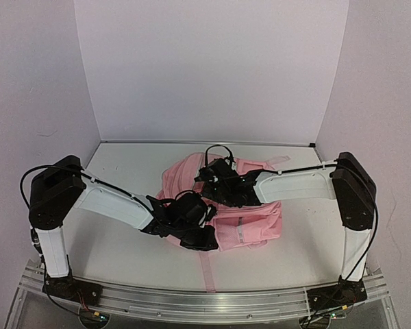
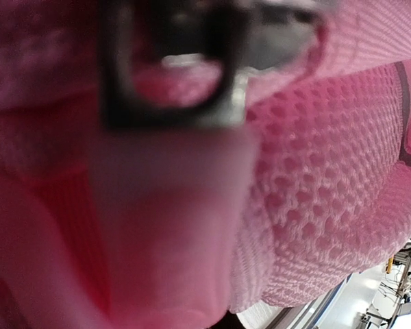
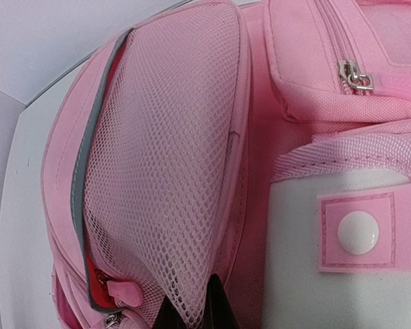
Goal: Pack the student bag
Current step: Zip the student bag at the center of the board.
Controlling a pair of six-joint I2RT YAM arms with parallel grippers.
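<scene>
The student bag (image 1: 250, 219), a soft pink backpack, lies flat in the middle of the table. My left gripper (image 1: 200, 238) is at its near-left edge. In the left wrist view a metal zip ring (image 2: 171, 103) and its pink pull tab (image 2: 171, 226) fill the frame, running taut down to my jaws; my fingers are hidden behind the tab. My right gripper (image 1: 209, 179) rests on the bag's top. In the right wrist view it (image 3: 194, 317) is shut on the edge of the pink mesh side pocket (image 3: 164, 171), with mesh pinched between the dark fingertips (image 3: 220, 308).
A zipped front pocket with a metal slider (image 3: 353, 75), a grey-white patch (image 3: 294, 253) with a white snap (image 3: 358, 232), and a small pink zip pull (image 3: 127, 295) show on the bag. A pink strap (image 1: 209, 274) trails toward the near edge. White walls enclose the table (image 1: 123, 171).
</scene>
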